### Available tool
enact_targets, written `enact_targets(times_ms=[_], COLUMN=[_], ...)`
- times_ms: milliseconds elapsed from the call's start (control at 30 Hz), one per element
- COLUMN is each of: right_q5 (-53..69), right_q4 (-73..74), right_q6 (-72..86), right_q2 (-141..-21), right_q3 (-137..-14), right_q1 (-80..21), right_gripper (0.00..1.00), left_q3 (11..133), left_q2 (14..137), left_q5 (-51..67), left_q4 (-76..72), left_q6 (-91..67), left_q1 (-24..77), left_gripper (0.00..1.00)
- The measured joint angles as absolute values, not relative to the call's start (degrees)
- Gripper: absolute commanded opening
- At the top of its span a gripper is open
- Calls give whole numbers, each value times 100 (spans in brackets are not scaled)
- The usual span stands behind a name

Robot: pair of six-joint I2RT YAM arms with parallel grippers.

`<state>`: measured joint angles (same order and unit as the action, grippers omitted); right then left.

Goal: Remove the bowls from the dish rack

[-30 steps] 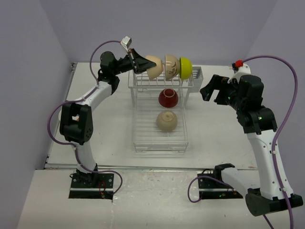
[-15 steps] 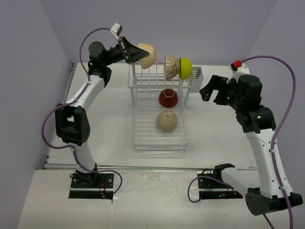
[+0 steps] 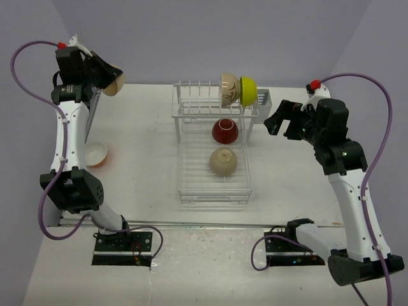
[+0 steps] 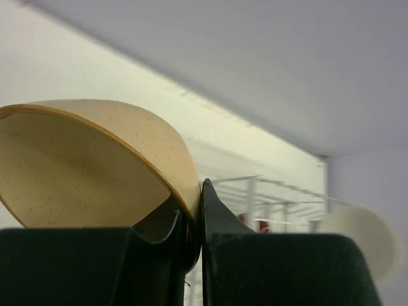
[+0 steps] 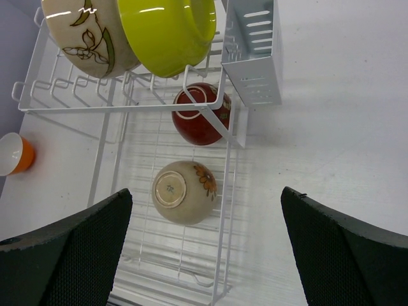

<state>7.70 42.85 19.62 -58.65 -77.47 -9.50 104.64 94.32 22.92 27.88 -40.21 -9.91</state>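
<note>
Seen from above, the left tool [image 3: 102, 71] hangs high at 10 o'clock from the rack [image 3: 191, 172], clamped on the rim of a beige bowl [image 3: 114, 83]. The bowl is tilted and sits apparently over the far-left corner of the bench [image 3: 146, 166], though the overhead angle leaves that uncertain. The left wrist camera shows both dark fingers [image 4: 217, 217] pinching the speckled bowl wall between them.

An orange bowl [image 3: 95, 154] with a white inside sits upright on the bench at 9 o'clock from the rack, well apart from it.

Four bowls are in the rack. A floral bowl [image 3: 229, 89] and a lime bowl [image 3: 249, 90] stand on edge in the tines [image 3: 197, 89], touching, the lime one at 3 o'clock from its neighbour and just beside the basket [image 3: 262, 101]. On the flat tray a red bowl [image 3: 225, 131] lies upside down, white foot ring up. A cream bowl [image 3: 223, 161] lies at 6 o'clock from it, also inverted.

The right tool [image 3: 279, 122] hovers at 3 o'clock from the tines, jaws spread wide and holding nothing
</note>
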Motion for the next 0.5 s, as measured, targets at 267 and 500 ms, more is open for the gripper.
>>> enact_targets(times_ms=[267, 500], right_q5=[1007, 1048], right_q4=[4244, 4241], right_q6=[2045, 2058], right_q2=[-6034, -6108], right_q3=[-7747, -7745], right_q1=[-950, -989], right_gripper=[99, 99], left_q3=[8355, 7297], left_q2=[9288, 9078], left_q5=[-707, -1758], left_q4=[4541, 4801], left_q6=[-3459, -3199], left_q1=[-858, -1177], left_gripper=[0, 0])
